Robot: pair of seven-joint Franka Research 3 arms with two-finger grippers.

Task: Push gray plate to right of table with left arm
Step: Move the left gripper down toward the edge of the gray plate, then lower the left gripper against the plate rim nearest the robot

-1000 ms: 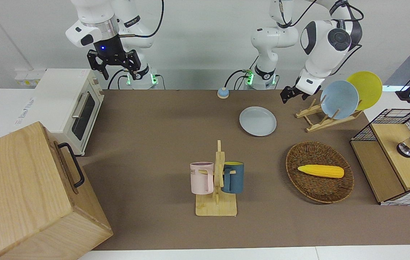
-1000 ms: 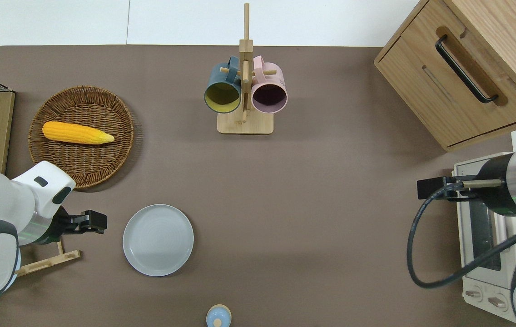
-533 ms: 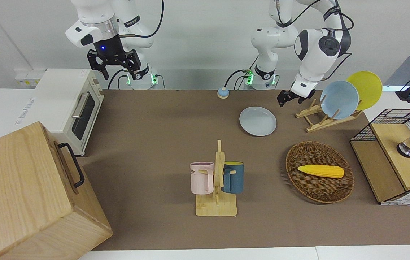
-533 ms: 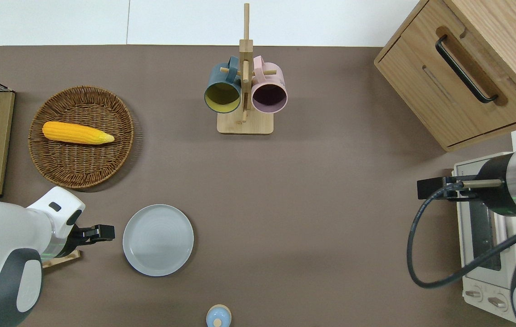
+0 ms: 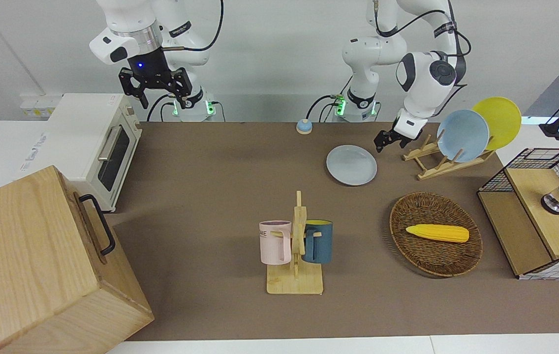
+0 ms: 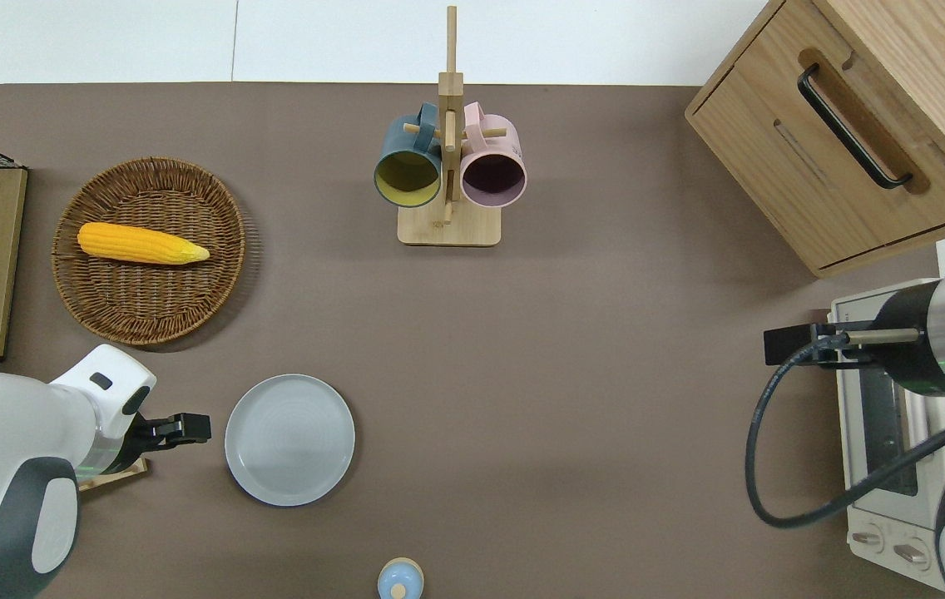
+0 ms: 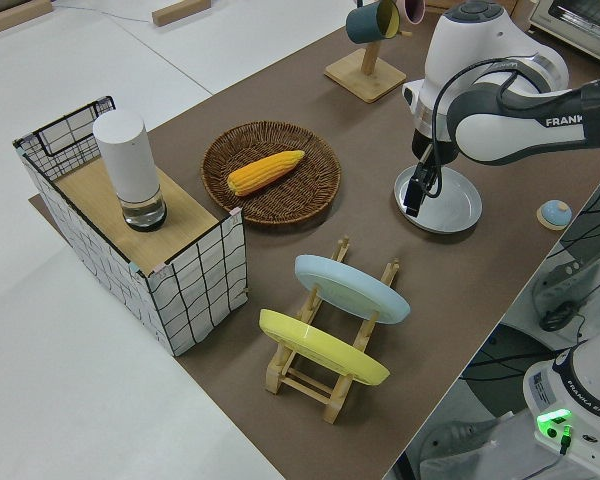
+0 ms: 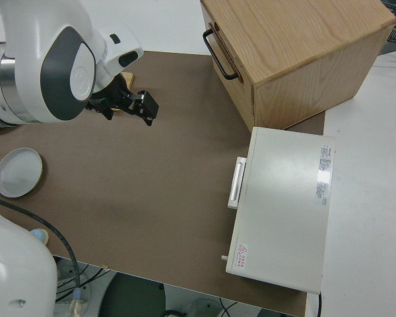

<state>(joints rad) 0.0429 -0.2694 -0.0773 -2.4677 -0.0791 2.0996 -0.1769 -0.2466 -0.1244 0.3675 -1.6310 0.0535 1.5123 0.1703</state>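
Observation:
The gray plate (image 5: pixel 352 165) (image 6: pixel 289 439) (image 7: pixel 442 203) lies flat on the brown table (image 5: pixel 210 196), near the robots' edge and toward the left arm's end. My left gripper (image 5: pixel 381 142) (image 6: pixel 196 428) (image 7: pixel 414 198) hangs well above the table, short of the plate's rim, on the side toward the left arm's end of the table. Its fingers are open with nothing in them. The overhead view shows a narrow gap between the tip and the rim. My right gripper (image 5: pixel 160 93) is parked, open.
A wooden rack (image 5: pixel 432 160) with a light-blue and a yellow plate stands beside the left gripper. A wicker basket (image 5: pixel 436 255) holds corn. A mug stand (image 5: pixel 296 275), a small blue knob (image 5: pixel 304 126), a toaster oven (image 5: pixel 97 147) and a wooden cabinet (image 5: pixel 38 265) are also on the table.
The left gripper is coming down toward the gray plate's rim, still well above it. The plate and the right arm have not moved.

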